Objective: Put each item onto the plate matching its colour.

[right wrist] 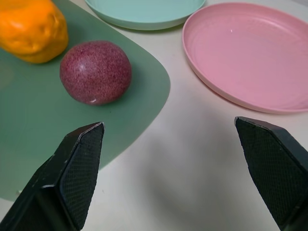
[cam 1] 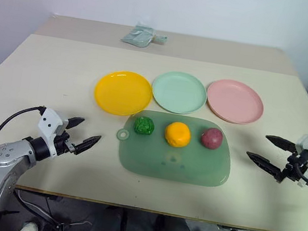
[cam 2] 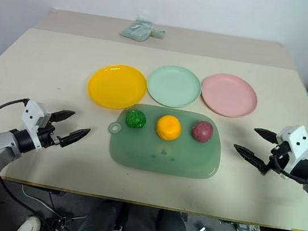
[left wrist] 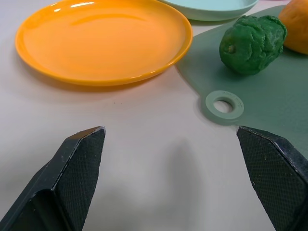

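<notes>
I see my left gripper (cam 1: 86, 130) wide open, left of the green toy (cam 1: 144, 125). My right gripper (cam 1: 271, 150) is wide open too, right of the red toy (cam 1: 211, 138). Neither touches a toy.

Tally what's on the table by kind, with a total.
Plates: 3, yellow-orange plate, mint green plate, pink plate
Toy foods: 3, dark green item, orange item, maroon item
Mats: 1, green mat
Cloth bundles: 1, pale green cloth
Total: 8
</notes>
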Robot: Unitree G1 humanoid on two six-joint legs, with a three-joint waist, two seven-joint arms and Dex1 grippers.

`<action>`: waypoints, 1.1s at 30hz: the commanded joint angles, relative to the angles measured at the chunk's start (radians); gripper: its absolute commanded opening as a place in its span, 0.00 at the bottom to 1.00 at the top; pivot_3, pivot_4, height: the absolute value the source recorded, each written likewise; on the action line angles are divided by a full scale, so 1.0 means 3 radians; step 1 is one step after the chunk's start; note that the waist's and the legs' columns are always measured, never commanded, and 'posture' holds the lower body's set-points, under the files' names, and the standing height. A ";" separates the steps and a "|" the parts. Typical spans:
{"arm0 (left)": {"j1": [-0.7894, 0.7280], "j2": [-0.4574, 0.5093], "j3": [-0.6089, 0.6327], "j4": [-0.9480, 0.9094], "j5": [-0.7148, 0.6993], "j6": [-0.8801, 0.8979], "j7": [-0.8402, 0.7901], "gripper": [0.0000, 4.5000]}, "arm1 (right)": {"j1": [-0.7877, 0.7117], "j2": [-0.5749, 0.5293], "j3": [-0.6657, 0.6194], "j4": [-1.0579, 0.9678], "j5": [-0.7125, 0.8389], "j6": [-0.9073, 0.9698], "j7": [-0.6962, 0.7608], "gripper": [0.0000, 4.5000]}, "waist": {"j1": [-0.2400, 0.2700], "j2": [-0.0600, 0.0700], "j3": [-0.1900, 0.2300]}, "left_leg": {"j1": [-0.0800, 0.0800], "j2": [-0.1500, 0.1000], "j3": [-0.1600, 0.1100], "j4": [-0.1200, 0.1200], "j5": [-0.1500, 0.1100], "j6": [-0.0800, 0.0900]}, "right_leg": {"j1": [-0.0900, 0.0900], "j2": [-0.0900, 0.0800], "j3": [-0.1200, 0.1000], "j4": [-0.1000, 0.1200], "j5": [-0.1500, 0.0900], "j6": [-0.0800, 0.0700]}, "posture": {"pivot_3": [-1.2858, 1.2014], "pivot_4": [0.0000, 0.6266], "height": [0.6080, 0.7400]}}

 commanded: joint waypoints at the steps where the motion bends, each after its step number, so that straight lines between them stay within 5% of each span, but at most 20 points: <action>1: 0.0015 0.0046 0.0114 -0.0077 -0.0043 -0.0026 -0.0023 1.00 | -0.0088 -0.0029 -0.0029 -0.0206 0.0092 0.0119 -0.0070 0.98 | 0.0001 0.0000 0.0000 | 0.0000 0.0000 0.0000 0.0000 0.0000 0.0000 | 0.0000 0.0000 0.0000 0.0000 0.0000 0.0000 | 0.52 0.24 1.00; 16: -0.0090 -0.0058 -0.0012 -0.0172 -0.0066 0.0040 0.0079 1.00 | -0.0174 0.0048 0.0027 -0.0538 0.0179 0.0438 -0.0326 0.98 | 0.0017 0.0000 0.0000 | -0.0001 0.0000 0.0000 0.0000 0.0000 0.0001 | 0.0000 0.0000 0.0000 -0.0002 0.0000 0.0000 | 0.52 0.24 1.00; 33: -0.1018 -0.0016 -0.0549 0.0222 0.0016 0.0062 -0.0431 1.00 | -0.0575 0.0014 -0.0003 -0.1088 0.0552 0.0920 -0.0656 0.98 | 0.0018 0.0000 0.0000 | -0.0003 -0.0002 0.0000 0.0001 -0.0001 0.0002 | 0.0000 0.0005 -0.0001 -0.0001 0.0001 0.0001 | 0.52 0.24 1.00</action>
